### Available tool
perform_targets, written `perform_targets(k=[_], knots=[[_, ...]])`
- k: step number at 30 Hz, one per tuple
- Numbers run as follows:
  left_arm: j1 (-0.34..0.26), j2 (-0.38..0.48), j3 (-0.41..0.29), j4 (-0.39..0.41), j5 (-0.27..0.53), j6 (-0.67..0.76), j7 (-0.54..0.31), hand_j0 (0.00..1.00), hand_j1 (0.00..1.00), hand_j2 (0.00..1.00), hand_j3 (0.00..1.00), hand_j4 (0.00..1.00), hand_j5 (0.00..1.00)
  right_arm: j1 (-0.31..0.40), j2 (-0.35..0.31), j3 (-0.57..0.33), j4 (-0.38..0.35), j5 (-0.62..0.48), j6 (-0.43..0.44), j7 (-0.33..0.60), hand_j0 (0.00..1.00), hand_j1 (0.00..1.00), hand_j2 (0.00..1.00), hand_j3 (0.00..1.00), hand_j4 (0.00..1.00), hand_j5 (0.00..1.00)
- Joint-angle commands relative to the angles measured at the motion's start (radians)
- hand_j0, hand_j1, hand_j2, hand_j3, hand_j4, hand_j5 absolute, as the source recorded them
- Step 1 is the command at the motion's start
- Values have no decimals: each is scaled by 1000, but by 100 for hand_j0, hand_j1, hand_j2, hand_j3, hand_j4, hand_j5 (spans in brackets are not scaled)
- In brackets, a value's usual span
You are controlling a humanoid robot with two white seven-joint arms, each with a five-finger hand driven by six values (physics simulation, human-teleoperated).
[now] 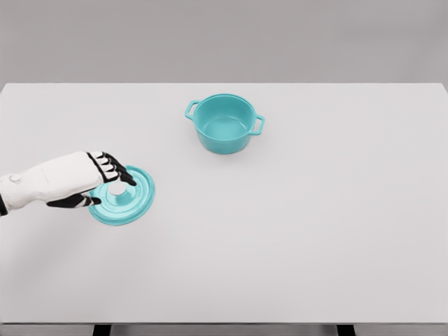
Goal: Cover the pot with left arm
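The round teal lid [126,197], smooth with a pale knob, lies flat near the desk's [294,231] left edge. The left hand [94,183] reaches over it, black-tipped fingers [119,170] curled around the knob; actual contact is hard to make out. The open, two-handled teal pot [225,124] stands well apart, toward the far edge.

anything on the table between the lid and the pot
Nothing. In the head view, the stretch of white table between the teal lid, where the left robot hand is, and the open teal pot is bare.
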Motion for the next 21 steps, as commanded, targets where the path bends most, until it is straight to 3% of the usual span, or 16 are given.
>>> perform_targets(k=[1,21], knots=[[0,-17,-12,9,3,2,0,78,78,78,78,78,78,0,0,0,-1,0,0,0,100,100,100,100,100,100],[-26,-121,-12,137,-70,2,0,78,78,78,78,78,78,0,0,0,0,0,0,0,100,100,100,100,100,100]])
